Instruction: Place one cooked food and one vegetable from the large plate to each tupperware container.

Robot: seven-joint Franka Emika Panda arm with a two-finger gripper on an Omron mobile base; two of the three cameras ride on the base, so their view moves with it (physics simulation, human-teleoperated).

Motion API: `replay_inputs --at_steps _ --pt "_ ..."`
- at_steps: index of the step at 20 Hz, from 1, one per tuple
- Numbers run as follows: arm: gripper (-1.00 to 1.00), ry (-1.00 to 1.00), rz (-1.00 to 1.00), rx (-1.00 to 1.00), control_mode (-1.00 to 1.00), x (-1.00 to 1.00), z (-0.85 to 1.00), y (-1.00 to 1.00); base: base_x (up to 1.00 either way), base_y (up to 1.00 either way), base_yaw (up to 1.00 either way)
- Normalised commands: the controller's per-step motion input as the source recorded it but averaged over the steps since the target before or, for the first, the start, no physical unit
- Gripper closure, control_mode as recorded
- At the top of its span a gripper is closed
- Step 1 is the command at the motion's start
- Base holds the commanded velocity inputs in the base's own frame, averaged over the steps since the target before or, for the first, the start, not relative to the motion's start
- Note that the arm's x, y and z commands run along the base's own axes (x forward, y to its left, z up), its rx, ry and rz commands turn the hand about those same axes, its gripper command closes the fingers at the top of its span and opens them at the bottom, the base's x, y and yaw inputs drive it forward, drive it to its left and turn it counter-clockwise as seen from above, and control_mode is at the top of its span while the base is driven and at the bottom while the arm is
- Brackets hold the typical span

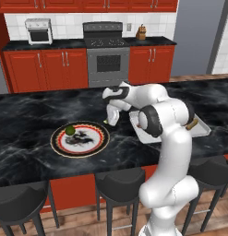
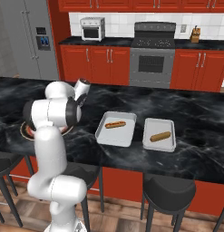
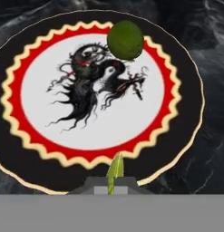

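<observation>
Both shallow grey rectangular tupperware trays, right of frame, hold a sausage; the end effector, clenched on a thin green vegetable, leaves the round green one on the red-ringed plate.

one plate, two trays, two sausages, one green ball.
</observation>
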Motion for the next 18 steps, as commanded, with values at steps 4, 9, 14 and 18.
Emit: replay_inputs --at_steps 4,9,14,18 --pt "1.00 0.00 -0.11 -0.11 -1.00 -0.31 0.09 -0.99 0.00 0.00 0.00" --pt "1.00 0.00 -0.11 -0.13 -1.00 -0.24 0.06 -0.96 0.00 0.00 0.00" --pt "1.00 0.00 -0.10 -0.12 -1.00 -0.05 0.00 -0.99 0.00 0.00 0.00" --pt "1.00 0.00 -0.08 -0.09 -1.00 0.00 -0.02 -0.91 0.00 0.00 0.00"
